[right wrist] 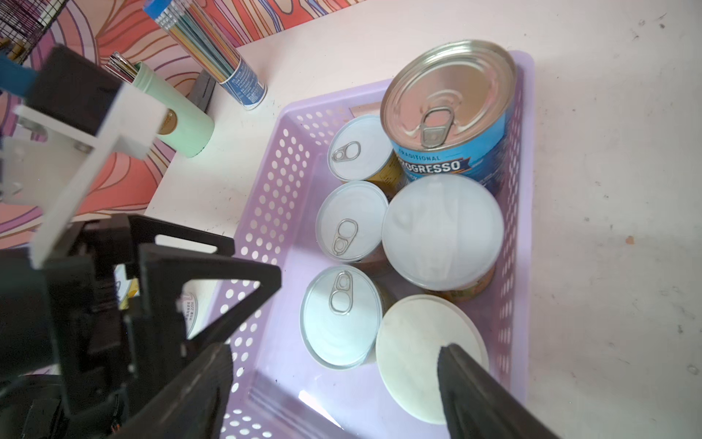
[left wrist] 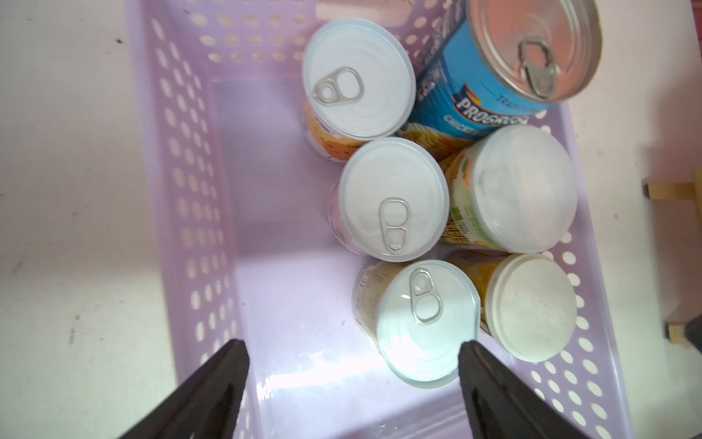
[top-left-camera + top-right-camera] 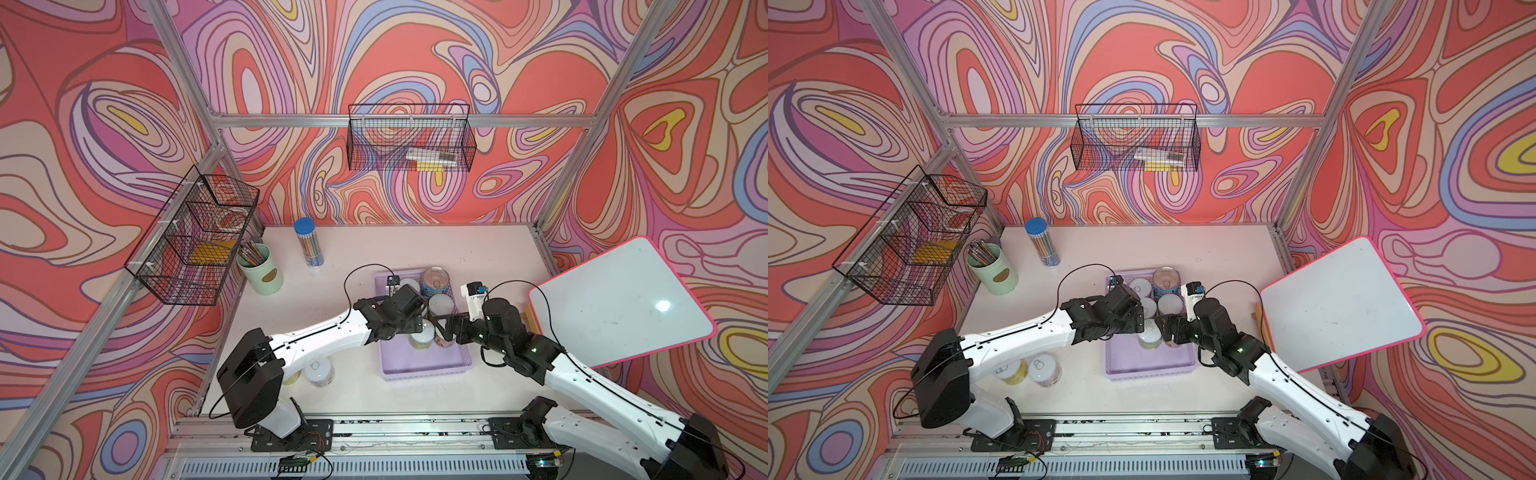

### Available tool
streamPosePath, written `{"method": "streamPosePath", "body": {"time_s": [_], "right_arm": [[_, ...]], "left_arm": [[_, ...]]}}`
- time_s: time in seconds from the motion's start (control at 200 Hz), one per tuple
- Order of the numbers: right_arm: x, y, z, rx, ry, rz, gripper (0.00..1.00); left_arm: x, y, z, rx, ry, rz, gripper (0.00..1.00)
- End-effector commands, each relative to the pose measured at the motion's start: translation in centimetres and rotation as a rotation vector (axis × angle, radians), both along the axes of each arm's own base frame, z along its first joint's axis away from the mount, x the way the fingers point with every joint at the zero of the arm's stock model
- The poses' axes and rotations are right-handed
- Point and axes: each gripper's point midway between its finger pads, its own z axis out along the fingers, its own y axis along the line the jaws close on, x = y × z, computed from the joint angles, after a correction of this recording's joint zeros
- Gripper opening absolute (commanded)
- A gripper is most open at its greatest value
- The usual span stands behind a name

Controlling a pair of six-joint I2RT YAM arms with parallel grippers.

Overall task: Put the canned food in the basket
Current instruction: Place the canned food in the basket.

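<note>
**Both top views:** basket (image 3: 422, 365) holds 6 cans, among them the blue-labelled can (image 3: 435, 279). 2 loose cans (image 3: 1044, 369) stand on the table (image 3: 395, 249) at the basket's 8 o'clock, beside the left arm's base.

**Left wrist:** left gripper (image 2: 351, 380) jaws apart, empty, above the basket.

**Right wrist:** right gripper (image 1: 334, 384) jaws apart, nothing clamped.

**Handling advice:** lift straight up clear of the tins, then straddle 1 loose can squarely.

Lilac perforated basket (image 2: 182, 213), recorded on a pale table (image 2: 68, 190). Six cans were found grouped tops-up along one long wall: one tall blue-labelled can (image 2: 490, 95) with a silver pull-tab top, at the corner; three white pull-tab cans (image 2: 357, 87) (image 2: 393, 190) (image 2: 429, 342); two plastic-lidded cans (image 2: 524, 190) (image 2: 532, 304). The left gripper (image 2: 349, 353) was shown with black fingers (image 2: 212, 391) spread wide and nothing clamped; one fingertip overlapped the nearest pull-tab can.
</note>
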Motion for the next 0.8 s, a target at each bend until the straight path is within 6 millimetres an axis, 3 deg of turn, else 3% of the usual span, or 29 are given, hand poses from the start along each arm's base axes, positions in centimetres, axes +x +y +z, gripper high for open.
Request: {"method": "streamPosePath", "body": {"time_s": [0.0,0.21,0.411,0.636,0.796], "right_arm": [[1.2,1.7,2.2,0.061,-0.056,0.028,0.86],[2.0,5.6,2.9,0.069,-0.083,0.102,0.85],[2.0,10.5,3.4,0.057,-0.115,0.197,0.85],[0.4,15.7,2.5,0.040,-0.122,0.311,0.85],[-1.1,18.2,1.9,0.027,-0.123,0.372,0.85]], "left_arm": [[-0.4,3.3,0.4,0.038,-0.005,0.063,0.91],[-1.4,8.1,1.0,0.096,0.000,0.137,0.94],[-2.9,12.1,1.3,0.160,0.020,0.206,0.95],[-5.4,16.2,1.8,0.227,0.051,0.287,0.99],[-7.9,19.5,1.9,0.302,0.089,0.359,0.99]]}}
